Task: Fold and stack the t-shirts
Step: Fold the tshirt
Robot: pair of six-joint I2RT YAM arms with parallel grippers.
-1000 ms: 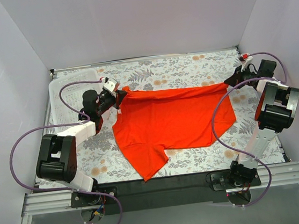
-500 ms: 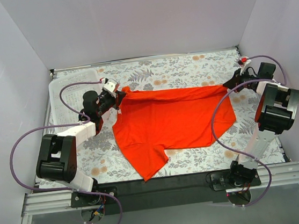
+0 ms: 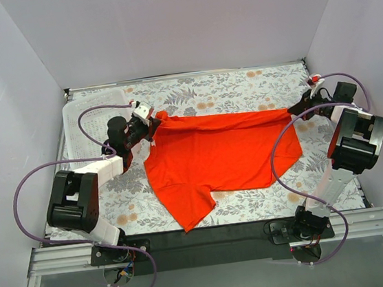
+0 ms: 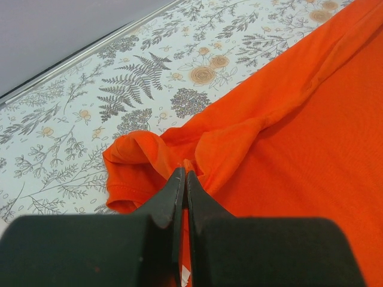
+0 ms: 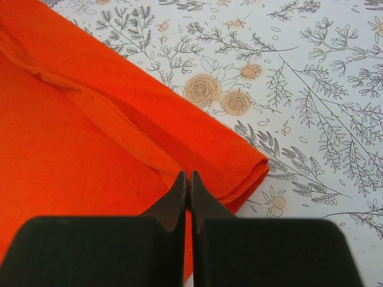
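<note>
Orange-red t-shirt (image 3: pixel 220 154) lay spread on floral tablecloth (image 3: pixel 240 82), far edge running nearly straight between both grippers, one sleeve pointing toward near edge. Left gripper (image 4: pixel 184 177) pinched tight on bunched fabric at shirt's far-left corner. Right gripper (image 5: pixel 187 177) clamped on folded hem at far-right corner. White perforated basket (image 3: pixel 83 115) sat at table's far-left corner.

Both wrist views cut the t-shirt (image 4: pixel 287 137) off at their edges.
</note>
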